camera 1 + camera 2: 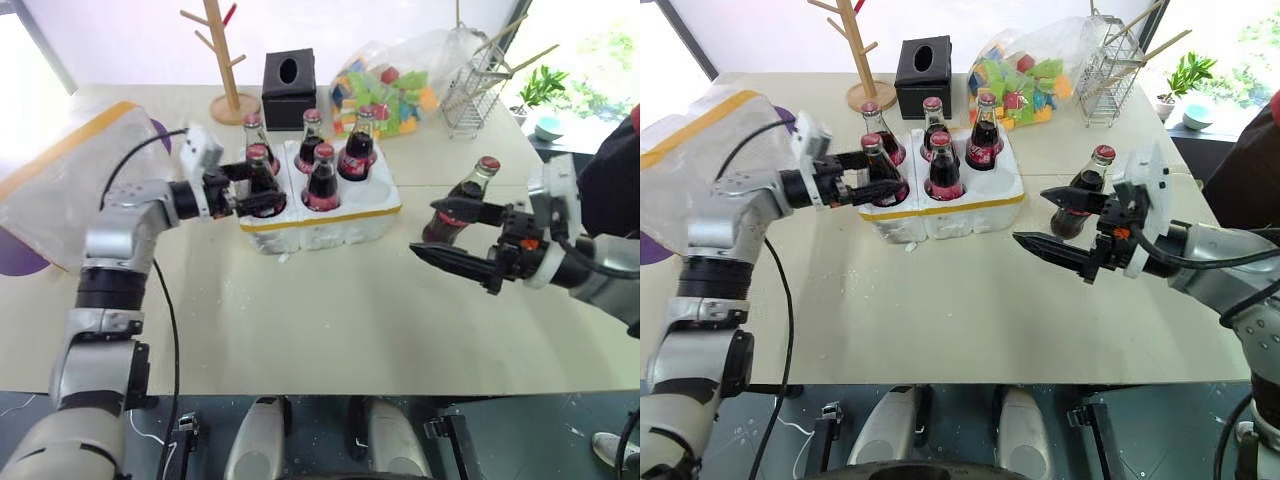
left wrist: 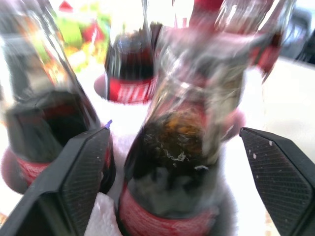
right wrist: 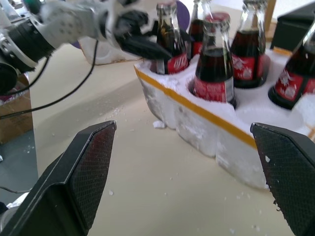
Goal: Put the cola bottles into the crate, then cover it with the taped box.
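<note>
red-labelled cola bottles (image 1: 322, 178) in crate (image 1: 330, 225); label writing unreadable; both jaws released.

The pale beige worktop (image 1: 330, 310) carries a low white styrofoam crate (image 1: 325, 222) with a yellow tape band, one glass cola bottle (image 1: 462, 200) standing apart beside it, a large yellow-taped white styrofoam box (image 1: 70, 180), a black tissue box (image 1: 289, 88), a wooden rack (image 1: 225, 60) and a wire basket (image 1: 475, 90).

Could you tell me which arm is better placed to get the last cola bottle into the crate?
Probably the right: its open gripper is close beside the loose cola bottle on the table, right of the crate. The left gripper, also open, flanks a seated bottle at the crate's left end.
</note>
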Action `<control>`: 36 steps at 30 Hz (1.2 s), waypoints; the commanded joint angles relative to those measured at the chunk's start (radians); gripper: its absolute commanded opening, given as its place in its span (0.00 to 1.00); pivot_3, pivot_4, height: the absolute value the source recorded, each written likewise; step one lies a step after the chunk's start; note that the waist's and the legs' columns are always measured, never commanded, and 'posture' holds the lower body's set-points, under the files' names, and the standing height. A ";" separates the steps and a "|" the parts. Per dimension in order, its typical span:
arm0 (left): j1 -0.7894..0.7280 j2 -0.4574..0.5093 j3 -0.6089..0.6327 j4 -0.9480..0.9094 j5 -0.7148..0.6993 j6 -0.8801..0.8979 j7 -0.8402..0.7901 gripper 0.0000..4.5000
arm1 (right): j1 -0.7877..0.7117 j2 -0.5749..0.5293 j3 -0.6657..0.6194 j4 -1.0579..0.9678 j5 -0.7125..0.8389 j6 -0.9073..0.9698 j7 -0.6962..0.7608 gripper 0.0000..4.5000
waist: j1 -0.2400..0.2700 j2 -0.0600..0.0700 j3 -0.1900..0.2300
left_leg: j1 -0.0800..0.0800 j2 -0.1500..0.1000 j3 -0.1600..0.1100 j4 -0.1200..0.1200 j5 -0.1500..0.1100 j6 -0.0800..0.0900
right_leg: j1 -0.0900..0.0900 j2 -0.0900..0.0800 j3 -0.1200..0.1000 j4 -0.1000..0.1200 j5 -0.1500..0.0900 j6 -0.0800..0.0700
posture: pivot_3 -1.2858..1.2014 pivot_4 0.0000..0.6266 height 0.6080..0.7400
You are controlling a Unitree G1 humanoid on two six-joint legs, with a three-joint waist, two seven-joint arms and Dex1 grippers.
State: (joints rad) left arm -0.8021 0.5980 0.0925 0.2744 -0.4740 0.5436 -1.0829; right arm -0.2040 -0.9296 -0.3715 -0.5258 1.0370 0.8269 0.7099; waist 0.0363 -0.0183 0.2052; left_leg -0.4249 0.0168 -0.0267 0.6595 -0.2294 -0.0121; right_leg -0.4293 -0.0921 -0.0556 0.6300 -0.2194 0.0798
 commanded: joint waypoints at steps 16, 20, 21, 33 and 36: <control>0.153 0.193 0.029 -0.556 -0.314 0.287 -0.060 1.00 | 0.007 0.263 0.001 0.200 -0.312 -0.128 -0.297 1.00 | -0.024 0.003 -0.001 | 0.003 0.000 0.001 0.001 0.000 0.000 | 0.002 0.000 0.002 0.000 -0.002 -0.004 | 0.52 0.24 1.00; 0.158 0.166 0.024 -0.580 -0.335 0.294 -0.018 1.00 | -0.068 0.303 0.054 0.301 -0.367 -0.163 -0.295 1.00 | -0.025 0.003 -0.001 | 0.003 0.000 0.001 0.001 0.000 0.000 | 0.002 0.000 0.002 0.000 -0.002 -0.004 | 0.52 0.24 1.00; 0.159 0.164 0.024 -0.583 -0.339 0.294 -0.011 1.00 | -0.097 0.317 0.060 0.335 -0.370 -0.162 -0.299 1.00 | -0.025 0.003 -0.001 | 0.003 0.000 0.001 0.001 0.000 0.000 | 0.002 0.000 0.002 0.000 -0.002 -0.004 | 0.52 0.24 1.00; 0.154 0.167 0.023 -0.585 -0.352 0.292 0.021 1.00 | -0.272 0.385 0.131 0.613 -0.498 -0.278 -0.236 0.80 | -0.024 0.003 -0.001 | 0.003 0.000 0.001 0.000 0.000 0.000 | 0.002 0.001 0.002 0.000 -0.002 -0.003 | 0.52 0.24 1.00; 0.160 0.173 0.032 -0.589 -0.360 0.297 0.026 1.00 | -0.272 0.373 0.102 0.519 -0.459 -0.250 -0.227 0.63 | -0.026 0.004 0.000 | 0.003 0.000 0.001 0.000 0.000 0.000 | 0.002 0.001 0.002 0.000 0.000 -0.001 | 0.52 0.24 1.00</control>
State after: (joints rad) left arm -0.6349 0.7596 0.1005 -0.2885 -0.8181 0.8462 -1.0610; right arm -0.4526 -0.5404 -0.2213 0.0911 0.5370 0.5858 0.4642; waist 0.0103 -0.0139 0.2055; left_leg -0.4222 0.0167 -0.0257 0.6593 -0.2296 -0.0120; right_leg -0.4277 -0.0912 -0.0537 0.6302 -0.2196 0.0793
